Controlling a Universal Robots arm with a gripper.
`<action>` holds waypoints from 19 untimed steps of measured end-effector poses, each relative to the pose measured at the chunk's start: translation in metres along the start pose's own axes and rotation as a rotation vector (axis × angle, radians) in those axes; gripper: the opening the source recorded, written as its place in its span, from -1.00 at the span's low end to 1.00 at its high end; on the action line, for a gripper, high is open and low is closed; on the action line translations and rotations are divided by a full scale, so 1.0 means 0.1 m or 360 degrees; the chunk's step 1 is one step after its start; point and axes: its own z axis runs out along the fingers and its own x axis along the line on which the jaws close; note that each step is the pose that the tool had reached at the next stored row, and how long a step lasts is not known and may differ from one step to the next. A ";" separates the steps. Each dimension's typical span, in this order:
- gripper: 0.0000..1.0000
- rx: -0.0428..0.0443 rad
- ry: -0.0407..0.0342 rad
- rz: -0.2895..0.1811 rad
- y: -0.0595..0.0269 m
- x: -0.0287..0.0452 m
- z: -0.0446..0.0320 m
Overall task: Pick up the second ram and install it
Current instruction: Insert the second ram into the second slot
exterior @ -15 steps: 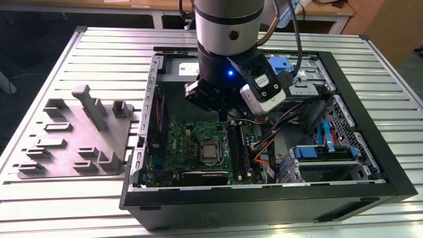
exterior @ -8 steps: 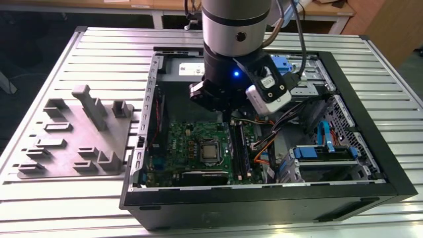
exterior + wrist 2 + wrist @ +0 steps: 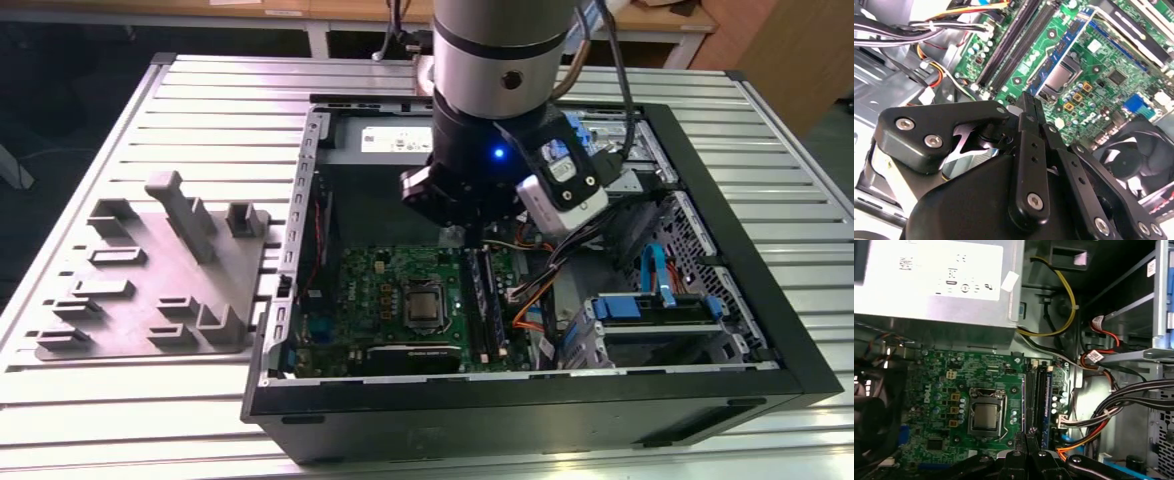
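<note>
The gripper [image 3: 1031,433] is found pressed together above the motherboard [image 3: 939,390]. The second ram [image 3: 1048,400] appears held in the gripper's fingertips. It is judged light, stiff and fragile, best grasped by its edges.

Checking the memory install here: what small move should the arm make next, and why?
Probably a small, slow descent. In the first wrist view the black gripper hangs over the long black memory slots on the green motherboard, roughly in line with them. It carries the second ram.
</note>
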 end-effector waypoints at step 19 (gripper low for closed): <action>-0.84 0.0002 -0.0001 0.0022 0.024 -0.064 0.193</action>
